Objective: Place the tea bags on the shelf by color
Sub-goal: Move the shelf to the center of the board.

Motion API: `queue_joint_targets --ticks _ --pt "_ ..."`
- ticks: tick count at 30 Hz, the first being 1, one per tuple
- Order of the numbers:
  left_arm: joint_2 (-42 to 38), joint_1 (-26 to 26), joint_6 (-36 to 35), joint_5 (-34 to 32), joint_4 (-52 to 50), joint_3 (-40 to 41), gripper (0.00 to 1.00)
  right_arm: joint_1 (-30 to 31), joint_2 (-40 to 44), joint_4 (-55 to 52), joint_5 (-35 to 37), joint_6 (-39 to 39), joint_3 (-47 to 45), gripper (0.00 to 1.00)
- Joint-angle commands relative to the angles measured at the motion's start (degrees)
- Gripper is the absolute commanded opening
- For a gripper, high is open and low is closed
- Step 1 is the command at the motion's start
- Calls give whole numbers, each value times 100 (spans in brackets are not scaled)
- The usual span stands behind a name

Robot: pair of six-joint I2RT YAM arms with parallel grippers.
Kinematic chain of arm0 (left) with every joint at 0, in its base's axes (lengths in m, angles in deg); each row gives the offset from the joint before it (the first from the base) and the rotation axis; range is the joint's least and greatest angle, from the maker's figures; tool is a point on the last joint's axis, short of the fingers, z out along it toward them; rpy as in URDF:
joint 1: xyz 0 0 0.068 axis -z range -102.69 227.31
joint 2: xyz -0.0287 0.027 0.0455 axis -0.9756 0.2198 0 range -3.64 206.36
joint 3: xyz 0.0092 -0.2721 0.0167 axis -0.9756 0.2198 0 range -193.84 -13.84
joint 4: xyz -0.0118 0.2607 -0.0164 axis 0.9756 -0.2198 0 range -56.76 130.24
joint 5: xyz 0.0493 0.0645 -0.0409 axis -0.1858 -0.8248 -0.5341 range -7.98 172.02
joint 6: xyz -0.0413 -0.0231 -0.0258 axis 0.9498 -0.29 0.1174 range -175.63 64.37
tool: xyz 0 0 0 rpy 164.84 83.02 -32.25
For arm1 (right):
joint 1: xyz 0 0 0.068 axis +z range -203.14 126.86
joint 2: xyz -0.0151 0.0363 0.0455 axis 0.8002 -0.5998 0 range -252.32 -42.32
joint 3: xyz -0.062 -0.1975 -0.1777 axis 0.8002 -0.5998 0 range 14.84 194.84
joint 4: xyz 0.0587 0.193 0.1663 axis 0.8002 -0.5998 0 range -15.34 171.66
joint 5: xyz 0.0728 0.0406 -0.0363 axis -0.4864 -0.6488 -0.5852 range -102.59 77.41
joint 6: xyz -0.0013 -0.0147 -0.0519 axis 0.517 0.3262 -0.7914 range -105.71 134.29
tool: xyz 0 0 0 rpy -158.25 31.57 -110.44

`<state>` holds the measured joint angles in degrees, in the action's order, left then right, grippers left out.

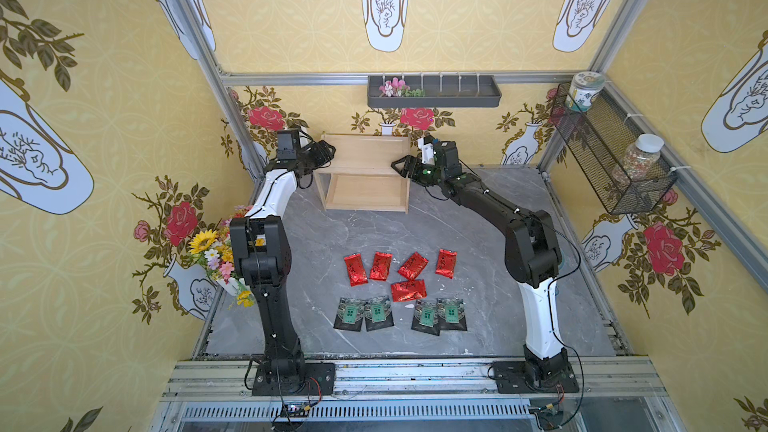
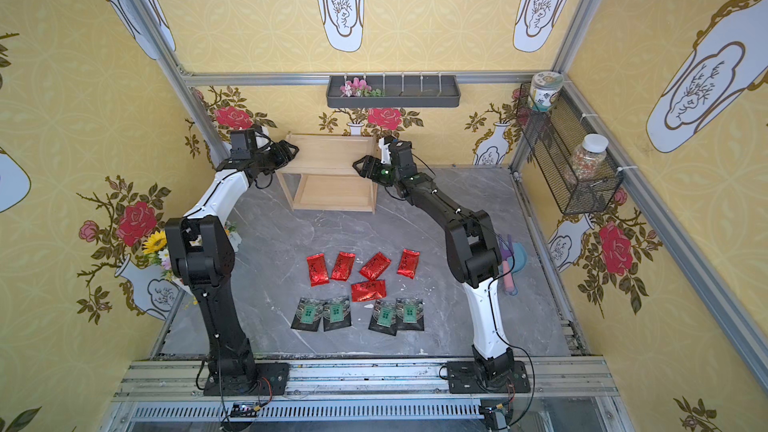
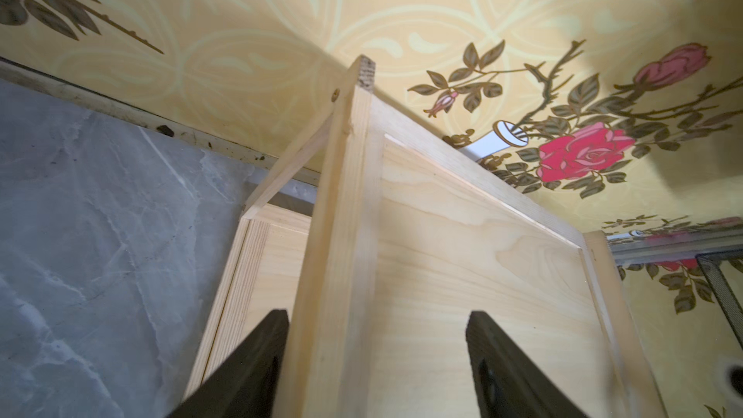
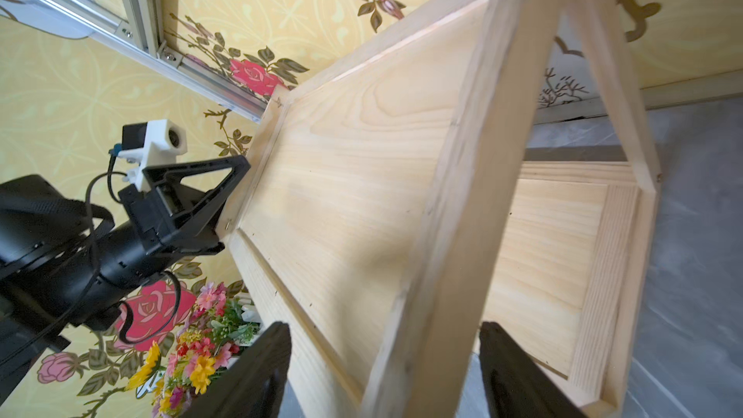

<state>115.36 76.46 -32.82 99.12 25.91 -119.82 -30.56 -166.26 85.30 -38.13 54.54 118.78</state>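
Left jaws: stood parted astride one end rail of the small two-tier light-wood shelf.
Right jaws: were parted astride the opposite end (probably to shift it jointly).
Tea bags: shiny red foil sachets and black green-labelled ones lay on the grey marbled bench, none shelved.

Yellow floral wallpaper (roses, white vases), grey marble tabletop, aluminium frame rail, bright even light

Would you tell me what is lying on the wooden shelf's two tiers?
Nothing visible: on the shelf, the top tier and what shows of the lower tier are bare wood. The rest is hidden under the top tier. The tea bags lie on the table.
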Motion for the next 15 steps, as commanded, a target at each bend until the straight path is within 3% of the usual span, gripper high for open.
queue_joint_targets --ticks 1,8,15 --pt "-185 209 48 450 225 288 73 -84 268 527 29 -30 -300 72" --pt "-496 706 169 376 642 955 73 -464 775 569 135 -93 -1105 70" --pt "-434 1091 276 211 768 995 74 -903 1151 568 269 -172 -1752 70"
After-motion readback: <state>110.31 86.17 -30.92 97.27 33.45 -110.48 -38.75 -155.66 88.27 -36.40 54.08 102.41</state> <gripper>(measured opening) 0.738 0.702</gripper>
